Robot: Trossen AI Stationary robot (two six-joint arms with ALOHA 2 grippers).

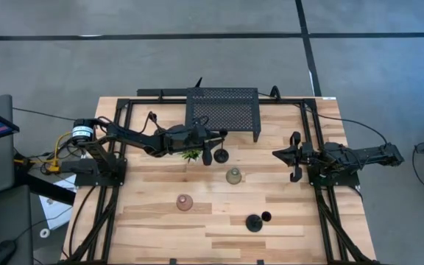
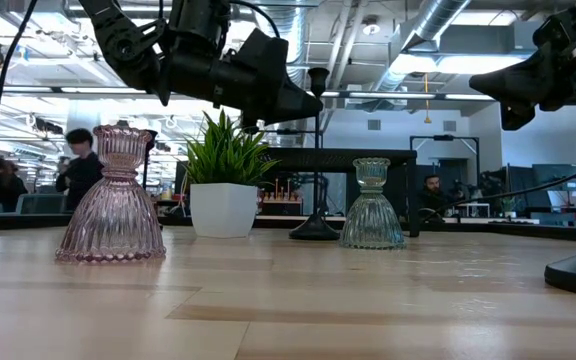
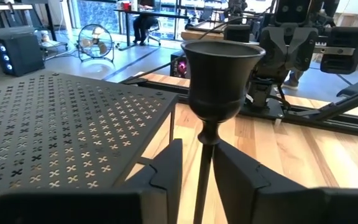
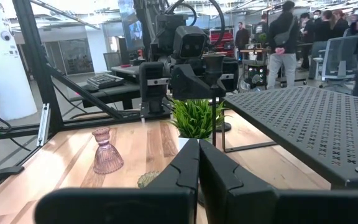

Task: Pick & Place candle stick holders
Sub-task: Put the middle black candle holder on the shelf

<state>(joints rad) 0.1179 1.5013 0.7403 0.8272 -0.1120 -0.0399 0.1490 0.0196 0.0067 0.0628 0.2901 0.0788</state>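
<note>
A slim black candle stick holder [image 3: 219,74] stands upright on its round base [image 2: 315,231] on the table, just in front of the black mesh rack. My left gripper [image 3: 197,177] is level and open. One finger stands on each side of the holder's stem [image 3: 204,162], below the cup, with a gap showing on both sides. A pinkish glass holder [image 1: 185,202] and a greenish glass holder [image 1: 233,176] stand on their wide bases nearer the front. Another black holder [image 1: 255,221] is near the front edge. My right gripper [image 4: 197,165] waits shut at the table's right side.
The black mesh rack [image 1: 223,110] stands at the table's far edge, right behind the left gripper. A small potted plant [image 1: 191,154] sits just under the left arm's wrist. Bare wood lies between the glass holders and the near edge.
</note>
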